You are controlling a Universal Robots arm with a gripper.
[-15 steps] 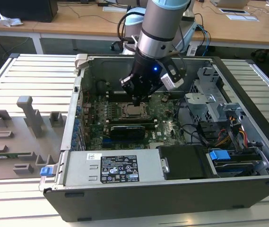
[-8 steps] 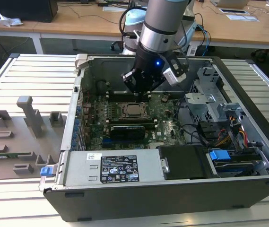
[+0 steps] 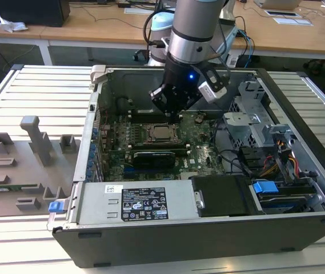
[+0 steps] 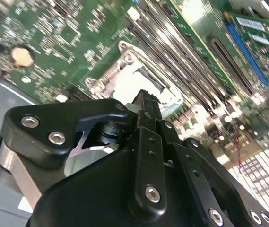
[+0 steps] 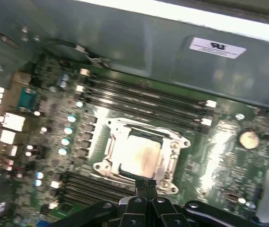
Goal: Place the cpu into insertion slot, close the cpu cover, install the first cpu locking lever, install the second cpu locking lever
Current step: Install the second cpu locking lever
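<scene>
The chip sits in the socket on the green board (its metal frame lies down around it) inside the open computer case. The claw hangs just above the socket's edge, fingers pressed together, holding nothing.

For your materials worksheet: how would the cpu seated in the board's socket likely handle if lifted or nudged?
The cpu looks like a flat metal-topped square, so probably stiff and unlikely to roll. Its smooth shiny top may be slippery. Sitting inside the insertion slot, it would likely resist a sideways nudge.
</scene>
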